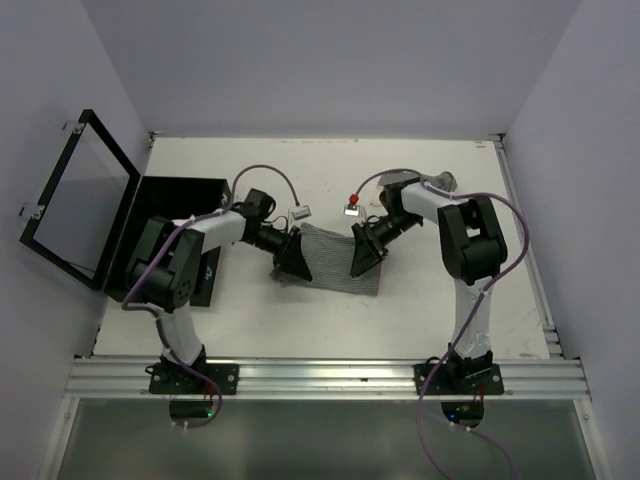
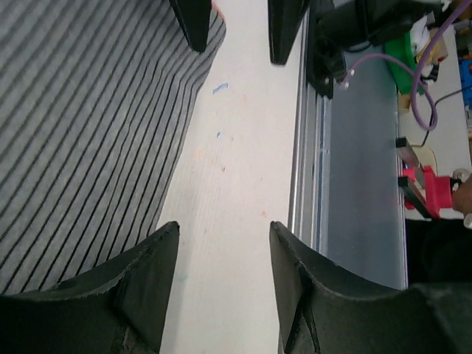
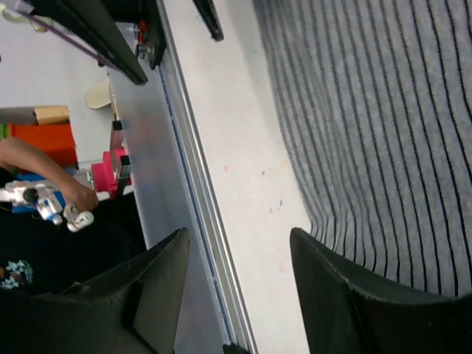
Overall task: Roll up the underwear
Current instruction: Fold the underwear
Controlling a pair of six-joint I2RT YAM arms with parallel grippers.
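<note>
White bench point(image 1: 330, 335) walled on three sides, with an aluminium rail point(image 1: 330, 378) along the near edge where both arms are bolted. At far left lies a flat black box point(image 1: 180, 195), its hinged lid point(image 1: 80, 200) thrown open and leaning out over the bench edge. The left arm point(image 1: 175, 270) and right arm point(image 1: 470, 240) both bend inward and meet over mid-bench. Between them the underwear point(image 1: 330, 258) lies spread flat on the bench, a single grey piece with thin dark stripes, not rolled, well apart from the box. The left fingers point(image 1: 293, 258) hover above its left end and the right fingers point(image 1: 365, 250) above its right end, facing each other across the cloth. In the left wrist view the left fingers point(image 2: 147, 287) stand parted about halfway: one is at the border of the underwear point(image 2: 88, 147), the other over bare bench, and only bench surface shows in the gap, so nothing is gripped. In the right wrist view the right fingers point(image 3: 354, 295) are parted about as much: one overlaps the edge of the underwear point(image 3: 383, 125), the other sits over the rail side, the gap again shows bare bench, and no cloth is pinched.
</note>
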